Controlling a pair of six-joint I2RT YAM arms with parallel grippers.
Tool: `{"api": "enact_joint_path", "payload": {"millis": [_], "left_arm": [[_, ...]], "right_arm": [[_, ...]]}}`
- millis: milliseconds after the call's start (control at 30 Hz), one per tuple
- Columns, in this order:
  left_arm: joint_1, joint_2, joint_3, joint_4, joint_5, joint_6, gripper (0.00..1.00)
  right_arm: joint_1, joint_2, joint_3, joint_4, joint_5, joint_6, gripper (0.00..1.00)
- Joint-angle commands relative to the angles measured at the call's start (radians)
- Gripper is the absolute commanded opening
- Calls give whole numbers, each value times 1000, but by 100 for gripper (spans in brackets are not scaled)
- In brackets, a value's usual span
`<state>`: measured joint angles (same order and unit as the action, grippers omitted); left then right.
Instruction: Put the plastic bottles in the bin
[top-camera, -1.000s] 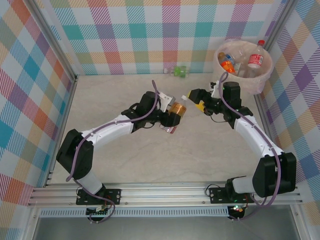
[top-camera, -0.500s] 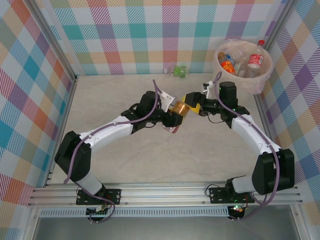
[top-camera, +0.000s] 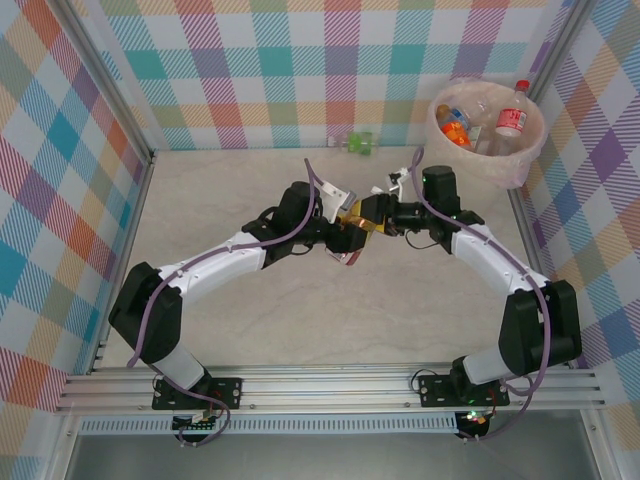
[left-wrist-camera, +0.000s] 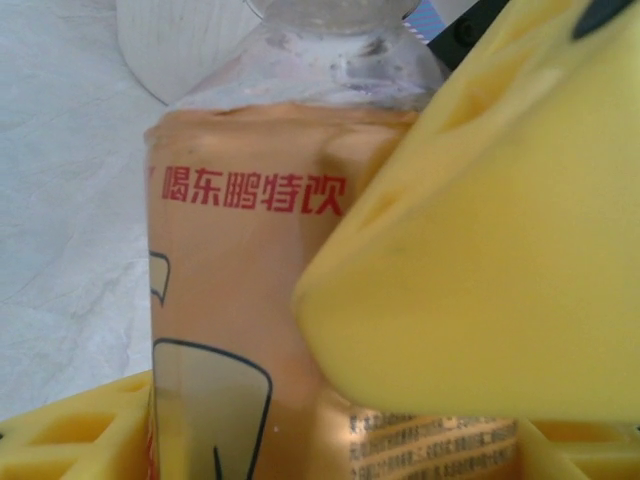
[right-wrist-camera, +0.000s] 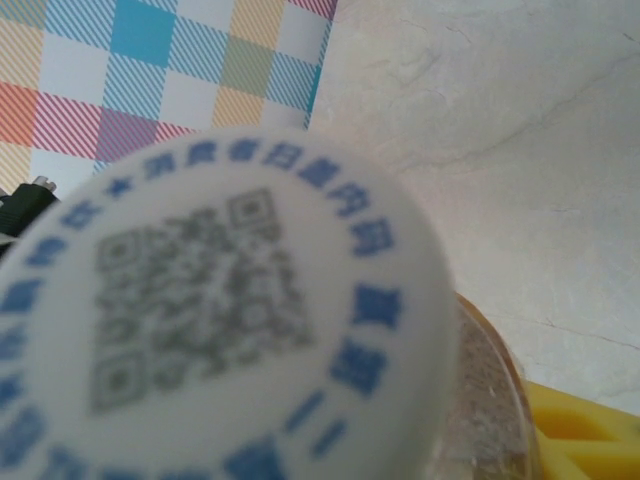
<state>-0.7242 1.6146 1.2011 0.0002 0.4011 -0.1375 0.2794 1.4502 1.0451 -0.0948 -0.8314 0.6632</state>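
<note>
A clear plastic bottle (top-camera: 356, 214) with an orange label and a white cap hangs above the middle of the table between both arms. My left gripper (top-camera: 345, 232) is shut on its lower body; the left wrist view has the label (left-wrist-camera: 240, 300) between my yellow fingers (left-wrist-camera: 70, 430). My right gripper (top-camera: 374, 213) is closed over the cap end, one yellow pad (left-wrist-camera: 480, 260) lying against the label. In the right wrist view the printed white cap (right-wrist-camera: 220, 320) sits very close. The cream-pink bin (top-camera: 512, 172) stands at the far right with three bottles (top-camera: 455, 125) inside.
A green bottle (top-camera: 360, 142) lies at the foot of the back wall. The held bottle's reddish lower end sticks out under my left gripper. Checked walls close in the table on three sides. Open marble surface lies to the left and near side.
My right gripper moved a little further left onto the bottle and closed on its cap end. The left arm stayed in place, its jaws easing slightly.
</note>
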Motion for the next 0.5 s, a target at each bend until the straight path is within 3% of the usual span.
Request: {"api": "enact_joint_path", "payload": {"millis": [0,67,167,367,467], "left_arm": [[-17,-18,51,-5,-41,-27,74],[-17,-33,52,-3,-42,-40,87],[-17,-77,22,34,-52,-59,98],[-16,-189,-23,62,-139,-80,100],[-16,-228,-38,41,-321,-111,100]], "right_arm": [[-6,-34,54,-73,72,-36,57],[-23,-51,69,-104,121,-48,56],[-63,-72,93,-145,178,-73,55],[-168,-110,207,-217,218,-136,54],[-216,-120,311,-266,246,-184,53]]}}
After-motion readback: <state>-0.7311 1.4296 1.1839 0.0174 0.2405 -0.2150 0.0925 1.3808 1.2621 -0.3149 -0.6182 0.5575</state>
